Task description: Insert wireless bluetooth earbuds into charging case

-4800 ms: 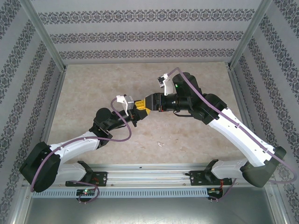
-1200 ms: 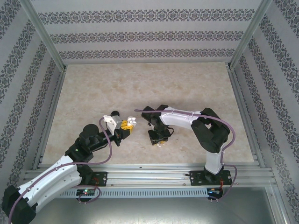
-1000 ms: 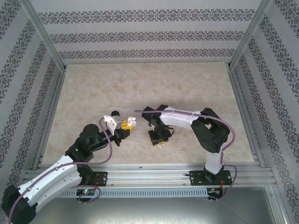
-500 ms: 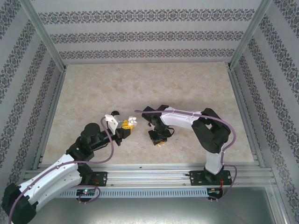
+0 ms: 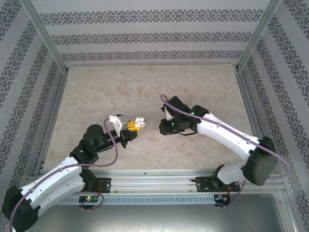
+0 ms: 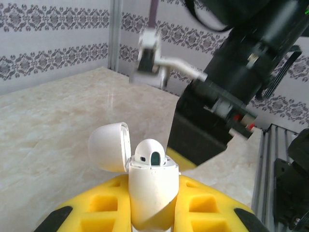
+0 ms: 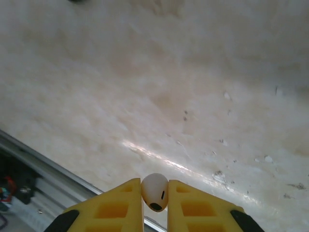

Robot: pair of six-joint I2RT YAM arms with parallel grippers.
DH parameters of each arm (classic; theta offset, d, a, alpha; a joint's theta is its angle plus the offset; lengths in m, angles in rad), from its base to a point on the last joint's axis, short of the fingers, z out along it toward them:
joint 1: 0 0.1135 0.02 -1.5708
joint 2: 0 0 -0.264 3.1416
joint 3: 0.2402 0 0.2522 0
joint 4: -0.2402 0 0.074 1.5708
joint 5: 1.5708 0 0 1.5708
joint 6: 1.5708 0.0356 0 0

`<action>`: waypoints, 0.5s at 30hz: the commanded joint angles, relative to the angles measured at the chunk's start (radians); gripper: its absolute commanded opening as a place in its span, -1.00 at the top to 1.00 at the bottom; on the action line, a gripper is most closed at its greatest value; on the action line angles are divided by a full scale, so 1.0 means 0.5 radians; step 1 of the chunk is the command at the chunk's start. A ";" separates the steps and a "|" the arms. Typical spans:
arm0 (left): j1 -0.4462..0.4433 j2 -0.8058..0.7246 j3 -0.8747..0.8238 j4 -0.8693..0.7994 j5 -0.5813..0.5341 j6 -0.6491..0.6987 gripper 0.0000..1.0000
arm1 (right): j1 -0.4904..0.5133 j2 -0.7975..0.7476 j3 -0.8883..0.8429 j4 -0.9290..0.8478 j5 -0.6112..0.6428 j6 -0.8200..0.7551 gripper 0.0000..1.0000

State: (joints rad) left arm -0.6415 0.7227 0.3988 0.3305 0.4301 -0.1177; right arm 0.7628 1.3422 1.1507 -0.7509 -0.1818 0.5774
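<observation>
White earbud [image 7: 154, 192], pinched between yellow jaws, marbled table [image 7: 169, 87] beneath

A beige, marble-patterned tabletop [image 5: 145, 84] lies beneath the left gripper [image 5: 137, 123] and the right gripper [image 5: 163, 128]. Beyond and to either side of both stand walls [image 5: 154, 36] papered in grey ornamental bands. Aluminium posts [image 5: 46, 36] frame the corners. An aluminium rail [image 5: 154, 175] runs along the table's near edge.

Overhead; behind left hand [image 6: 153, 193], right hand [image 7: 154, 187]

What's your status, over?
Left gripper shut on open white case, one earbud seated. Right gripper shut on second white earbud, near case. Nothing between them.
</observation>
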 commanded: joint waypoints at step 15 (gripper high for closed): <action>0.000 0.285 0.129 0.720 0.186 -0.332 1.00 | 0.048 -0.583 -0.205 1.100 -0.203 0.329 0.69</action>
State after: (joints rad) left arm -0.6415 0.8604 0.4347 0.5793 0.5095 -0.2356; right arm 0.7708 1.0565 1.0676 -0.3248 -0.2337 0.7097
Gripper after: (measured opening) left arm 0.178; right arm 0.154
